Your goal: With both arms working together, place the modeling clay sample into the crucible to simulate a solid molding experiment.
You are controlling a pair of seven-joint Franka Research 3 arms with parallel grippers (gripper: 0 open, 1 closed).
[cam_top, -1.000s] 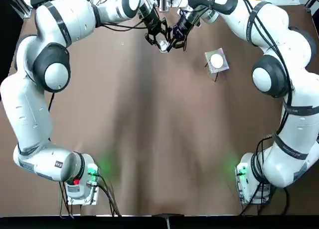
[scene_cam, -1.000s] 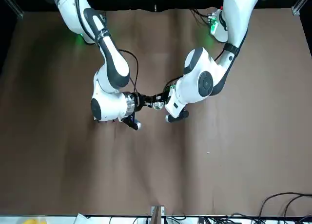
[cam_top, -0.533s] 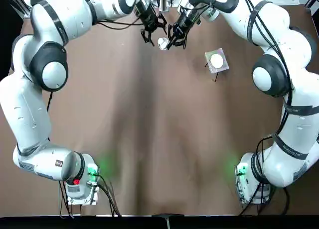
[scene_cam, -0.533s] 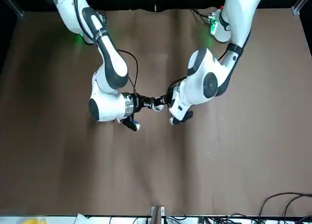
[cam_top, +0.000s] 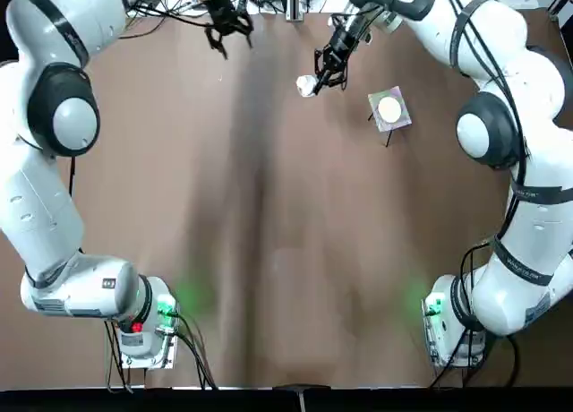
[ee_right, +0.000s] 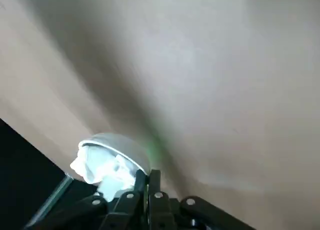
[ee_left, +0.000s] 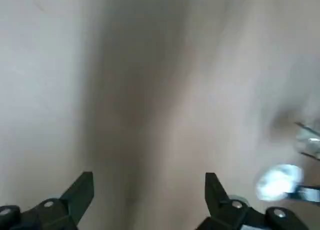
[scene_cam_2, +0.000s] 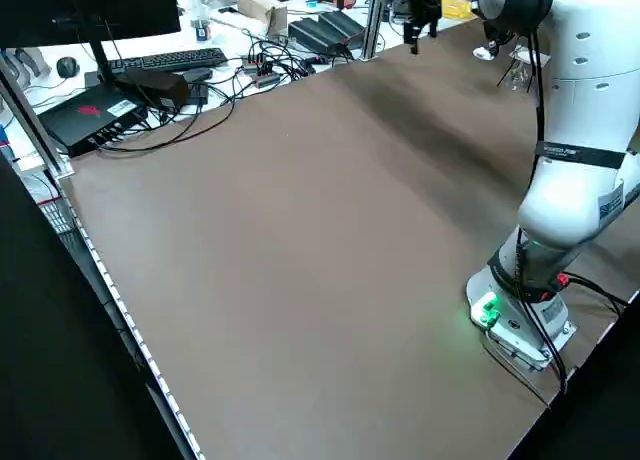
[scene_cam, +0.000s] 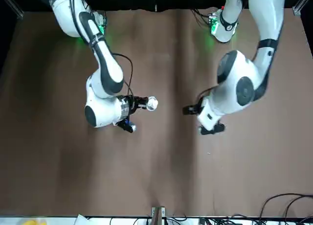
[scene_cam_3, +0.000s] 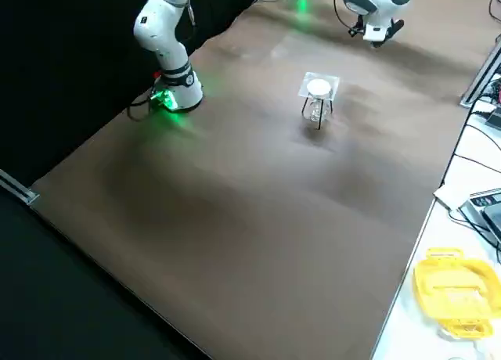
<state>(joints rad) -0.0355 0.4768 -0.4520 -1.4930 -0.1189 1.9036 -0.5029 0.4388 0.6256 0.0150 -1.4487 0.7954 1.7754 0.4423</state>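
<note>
My right gripper (cam_top: 315, 81) is shut on the rim of the crucible (cam_top: 306, 86), a small white cup held above the far middle of the table. The right wrist view shows its fingers (ee_right: 148, 176) pinching the crucible (ee_right: 120, 146), with the modeling clay sample (ee_right: 100, 169), a whitish lump, lying inside. In the front view the crucible (scene_cam: 152, 103) sticks out from the right gripper (scene_cam: 145, 103). My left gripper (cam_top: 228, 27) is open and holds nothing, well off to the left of the cup near the far edge; its fingers (ee_left: 80, 192) are spread apart over bare table.
A grey square mesh mat with a white round centre (cam_top: 389, 108) stands on a small tripod to the right of the crucible, also seen in the right side view as the mesh mat (scene_cam_3: 318, 88). Cables and equipment line the table's far edge.
The left gripper has drawn back from the crucible to the far left, open. The right gripper keeps the crucible and has shifted slightly right.
</note>
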